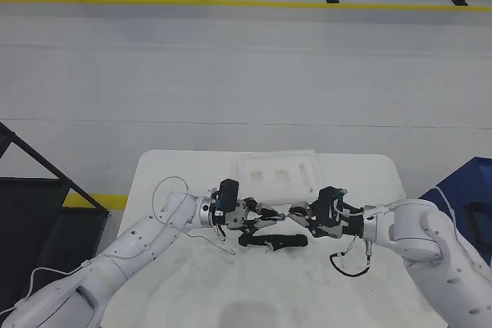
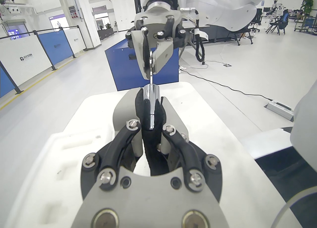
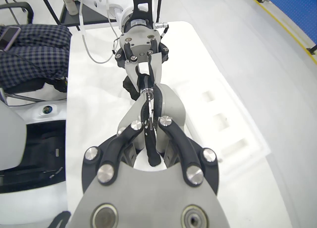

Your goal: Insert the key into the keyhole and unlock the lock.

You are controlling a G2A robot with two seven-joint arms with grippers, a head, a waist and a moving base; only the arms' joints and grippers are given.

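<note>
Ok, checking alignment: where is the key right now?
The key sits between the fingers of the right gripper over the middle of the table, its tip at the chrome end of the lock that the left gripper holds.

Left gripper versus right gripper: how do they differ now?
The left gripper holds the black, chrome-tipped lock; the right gripper holds the thin key. The left gripper is spread wider, the right gripper nearly closed. Both are shut on their item, facing each other.

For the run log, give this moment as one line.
phase: insertion | left tool: shut on lock | right tool: shut on key | key tip at keyhole, depth unclear
</note>
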